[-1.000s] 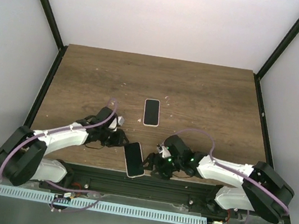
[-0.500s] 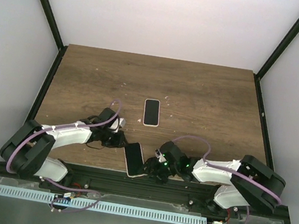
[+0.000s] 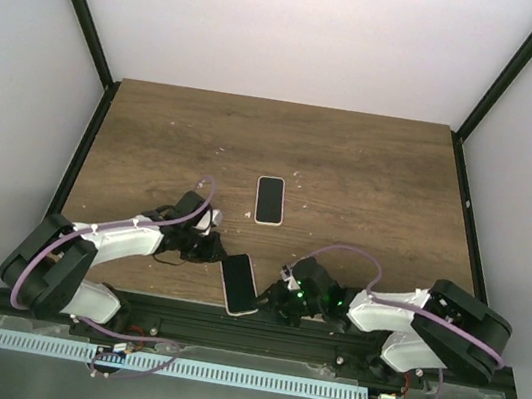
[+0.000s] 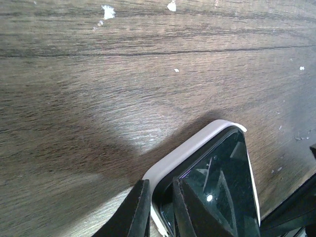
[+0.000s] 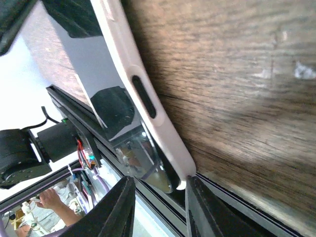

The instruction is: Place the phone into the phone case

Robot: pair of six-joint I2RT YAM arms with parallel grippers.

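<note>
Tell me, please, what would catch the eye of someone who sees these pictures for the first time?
First, the cream-rimmed slab with a glossy black face, lying aslant at the near edge of the wooden table, between the two arms. The left gripper pinches its rim at one end, and the right gripper has its fingers on either side of a corner at the other end. A second slab of the same look lies alone near the table's middle.
</note>
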